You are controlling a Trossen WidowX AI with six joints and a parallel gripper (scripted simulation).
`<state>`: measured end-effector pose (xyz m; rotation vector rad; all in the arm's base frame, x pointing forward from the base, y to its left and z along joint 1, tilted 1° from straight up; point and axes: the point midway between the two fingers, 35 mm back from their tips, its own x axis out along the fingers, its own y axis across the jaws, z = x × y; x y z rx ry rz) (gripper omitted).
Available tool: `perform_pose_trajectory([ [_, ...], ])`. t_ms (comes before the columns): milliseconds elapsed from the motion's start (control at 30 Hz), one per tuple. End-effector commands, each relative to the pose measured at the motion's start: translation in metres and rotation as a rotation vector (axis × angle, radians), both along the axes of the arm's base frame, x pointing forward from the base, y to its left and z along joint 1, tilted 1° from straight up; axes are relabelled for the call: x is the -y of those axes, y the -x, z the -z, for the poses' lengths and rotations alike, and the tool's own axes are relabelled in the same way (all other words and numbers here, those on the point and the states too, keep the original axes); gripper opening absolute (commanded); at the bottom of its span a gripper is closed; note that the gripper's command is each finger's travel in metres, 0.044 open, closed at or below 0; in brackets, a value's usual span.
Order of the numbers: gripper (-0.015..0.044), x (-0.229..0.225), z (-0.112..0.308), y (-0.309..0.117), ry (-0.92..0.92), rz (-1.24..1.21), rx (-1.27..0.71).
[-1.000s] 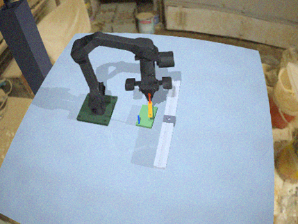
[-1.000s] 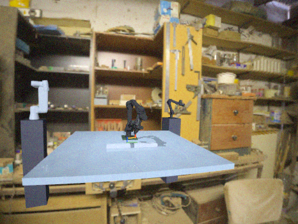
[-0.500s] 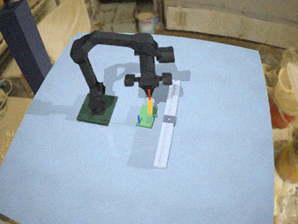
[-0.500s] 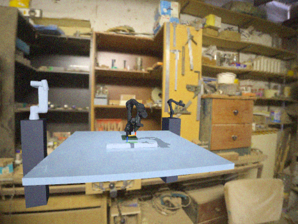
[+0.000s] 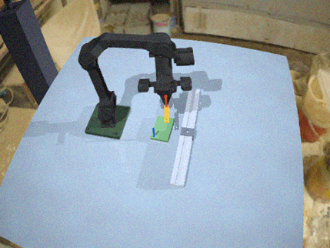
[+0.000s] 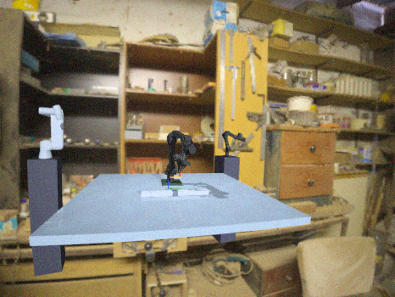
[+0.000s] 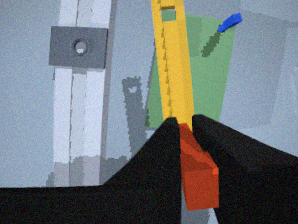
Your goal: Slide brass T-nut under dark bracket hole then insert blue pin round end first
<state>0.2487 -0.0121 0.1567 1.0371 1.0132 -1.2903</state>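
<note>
Your black arm (image 5: 128, 40) (image 6: 171, 148) is arching over toward the green tray (image 5: 162, 129) (image 7: 210, 75); your gripper (image 5: 166, 104) (image 7: 184, 125) is pointing down near it, fingers closing firmly on the orange handle.
</note>
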Motion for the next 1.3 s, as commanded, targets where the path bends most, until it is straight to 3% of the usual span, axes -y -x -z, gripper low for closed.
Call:
perform_pose_trajectory([
  [0,-0.015,-0.004,-0.002,-0.005,-0.004,0.009,0.002],
  [1267,-0.015,-0.041,-0.012,-0.052,-0.015,0.045,0.005],
])
